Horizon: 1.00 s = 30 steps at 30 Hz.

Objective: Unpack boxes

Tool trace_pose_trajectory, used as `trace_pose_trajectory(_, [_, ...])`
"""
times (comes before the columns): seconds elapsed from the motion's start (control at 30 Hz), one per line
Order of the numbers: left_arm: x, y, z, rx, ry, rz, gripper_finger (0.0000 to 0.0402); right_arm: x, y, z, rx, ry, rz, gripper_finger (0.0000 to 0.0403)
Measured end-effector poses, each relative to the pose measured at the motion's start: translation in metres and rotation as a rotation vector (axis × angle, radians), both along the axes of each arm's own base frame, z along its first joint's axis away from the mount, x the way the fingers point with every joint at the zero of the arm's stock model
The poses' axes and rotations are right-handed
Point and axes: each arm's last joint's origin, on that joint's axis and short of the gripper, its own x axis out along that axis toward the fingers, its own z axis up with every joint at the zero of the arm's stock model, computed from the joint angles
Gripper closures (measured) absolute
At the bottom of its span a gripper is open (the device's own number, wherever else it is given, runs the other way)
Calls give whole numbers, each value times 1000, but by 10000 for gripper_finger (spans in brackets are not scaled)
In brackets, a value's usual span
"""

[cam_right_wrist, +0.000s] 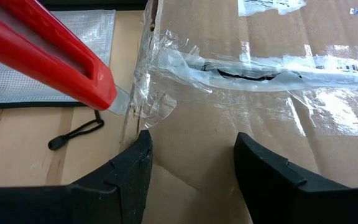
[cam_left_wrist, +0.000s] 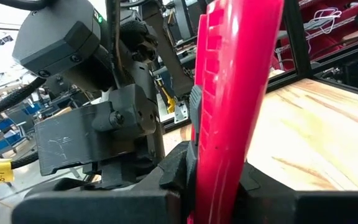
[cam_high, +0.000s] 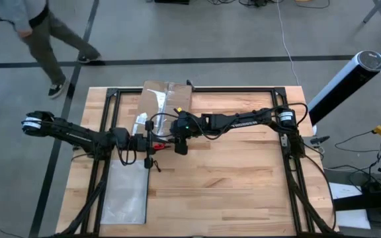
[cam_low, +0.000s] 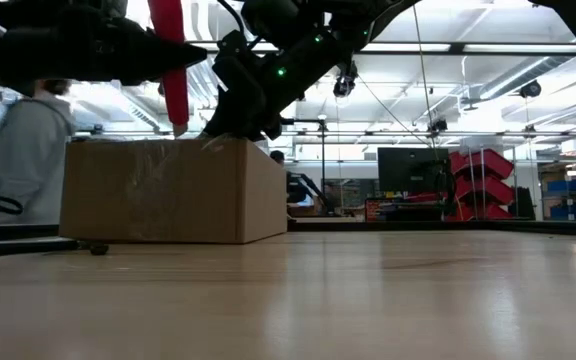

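The brown cardboard box [cam_high: 166,104] sits on its base at the table's far side, its top taped with clear tape [cam_right_wrist: 253,65]. It also shows in the low view as the box [cam_low: 173,190]. My left gripper [cam_high: 149,143] is shut on a red utility knife [cam_high: 162,145]. The knife's blade [cam_right_wrist: 122,101] meets the crumpled tape at the box's top edge. My right gripper [cam_right_wrist: 191,168] is open, and its fingers stand over the box's top face just beside that edge. My left gripper pinches the red knife's handle [cam_left_wrist: 219,180] between its two fingers, coming level from the table's left. The knife is lifted clear and points steeply down [cam_low: 173,70], with its blade tip at the box's top edge [cam_low: 181,130]. My right gripper's open fingers [cam_right_wrist: 135,177] point down at the box's top face near its edge [cam_low: 236,135]; I cannot tell whether they touch the cardboard.
A flat translucent grey-white pouch [cam_high: 126,192] lies on the table's near left, and its black pull cord [cam_right_wrist: 76,134] lies beside the box. A person [cam_high: 38,30] walks beyond the far left corner. Bare wood [cam_high: 243,185] stretches to the right and near side.
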Motion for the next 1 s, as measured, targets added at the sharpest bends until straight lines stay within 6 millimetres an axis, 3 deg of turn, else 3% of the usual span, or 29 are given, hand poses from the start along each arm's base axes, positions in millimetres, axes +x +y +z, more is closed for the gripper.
trace_pose_trajectory(1.0, [-21, 4, -4, -41, 199, 94, 371, -4, 0, -5, 8, 59, -5, 204])
